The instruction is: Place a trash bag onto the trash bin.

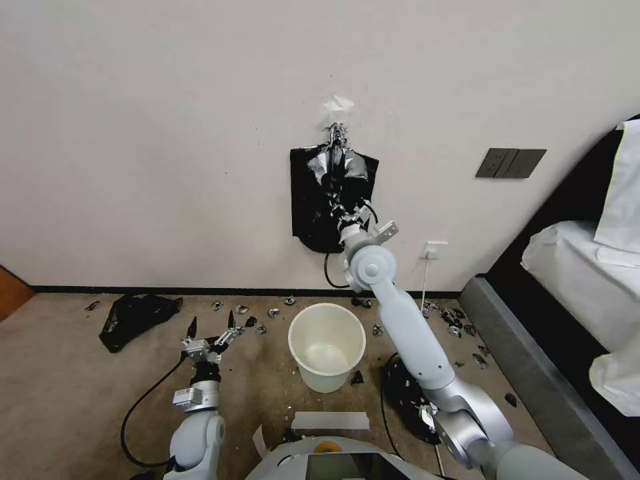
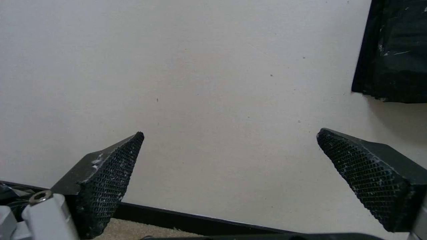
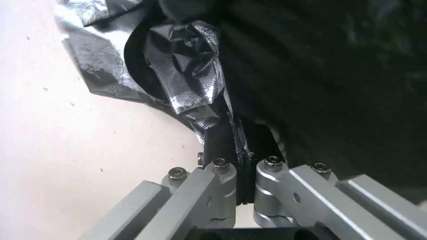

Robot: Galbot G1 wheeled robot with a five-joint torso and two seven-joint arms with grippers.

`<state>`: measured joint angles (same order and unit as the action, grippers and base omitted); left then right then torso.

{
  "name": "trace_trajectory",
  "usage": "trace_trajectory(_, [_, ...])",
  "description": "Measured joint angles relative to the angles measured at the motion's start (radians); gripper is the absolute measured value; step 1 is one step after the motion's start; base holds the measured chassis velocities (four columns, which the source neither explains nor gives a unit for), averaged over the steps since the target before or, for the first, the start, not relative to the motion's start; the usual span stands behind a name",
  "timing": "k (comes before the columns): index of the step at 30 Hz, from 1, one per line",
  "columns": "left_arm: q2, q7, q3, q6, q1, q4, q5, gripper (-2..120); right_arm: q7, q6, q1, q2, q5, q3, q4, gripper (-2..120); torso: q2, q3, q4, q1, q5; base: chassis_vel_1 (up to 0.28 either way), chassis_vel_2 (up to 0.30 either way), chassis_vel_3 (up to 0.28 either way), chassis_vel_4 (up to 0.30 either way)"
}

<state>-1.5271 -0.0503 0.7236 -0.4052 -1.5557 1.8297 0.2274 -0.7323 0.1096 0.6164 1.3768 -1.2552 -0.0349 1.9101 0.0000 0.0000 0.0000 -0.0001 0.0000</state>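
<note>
The cream-white trash bin [image 1: 327,380] stands upright on the carpet below the wall, with nothing over its rim. A flat black bundle [image 1: 310,213] hangs from a silvery clip [image 1: 335,137] on the wall. My right gripper [image 1: 351,217] is raised against the bundle's front, shut on a crumpled glossy sheet of the trash bag [image 3: 191,76]. Its fingers [image 3: 231,140] are pressed together with the film [image 1: 333,170] pinched between them. My left gripper [image 1: 212,325] hovers low to the bin's left, open and holding nothing, pointing at the bare wall [image 2: 230,133].
A lumpy black plastic heap [image 1: 137,317] lies on the floor at the left, another [image 1: 403,393] beside my base. Small black scraps litter the carpet along the skirting. A bed [image 1: 580,287] with a dark frame stands at the right. Wall sockets [image 1: 510,162] sit right of the bundle [image 2: 396,50].
</note>
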Motion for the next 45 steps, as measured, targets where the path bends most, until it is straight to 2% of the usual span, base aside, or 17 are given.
trace_trajectory(20, [0.006,0.001,-0.001,0.000,0.014,-0.028,0.002,100,-0.052,0.036,0.161,-0.043,0.045,0.016,0.122,5,0.000,0.000,-0.0001,0.000,0.0001,0.000,0.000,0.000,0.000])
trace_trajectory(31, [0.009,0.001,-0.005,-0.002,0.026,-0.039,0.002,100,-0.037,0.028,0.137,-0.041,0.050,0.023,0.112,0,0.000,0.000,0.0001,0.000,0.0000,0.000,0.000,0.000,0.000])
trace_trajectory(41, [0.005,0.001,-0.005,-0.005,0.022,-0.041,0.002,100,0.064,-0.026,0.163,-0.033,0.050,0.014,0.106,0,0.000,0.000,0.0000,0.000,0.0000,0.000,0.000,0.000,0.000])
trace_trajectory(43, [0.004,0.000,-0.005,-0.005,0.022,-0.041,0.002,100,0.089,-0.037,0.169,-0.033,0.051,0.013,0.104,3,0.000,0.000,0.0000,0.000,0.0000,0.000,0.000,0.000,0.000])
trace_trajectory(45, [0.004,0.000,-0.005,-0.005,0.021,-0.041,0.002,100,0.154,-0.064,0.176,-0.035,0.050,0.008,0.096,14,0.000,0.000,0.0000,0.000,0.0000,0.000,0.000,0.000,0.000])
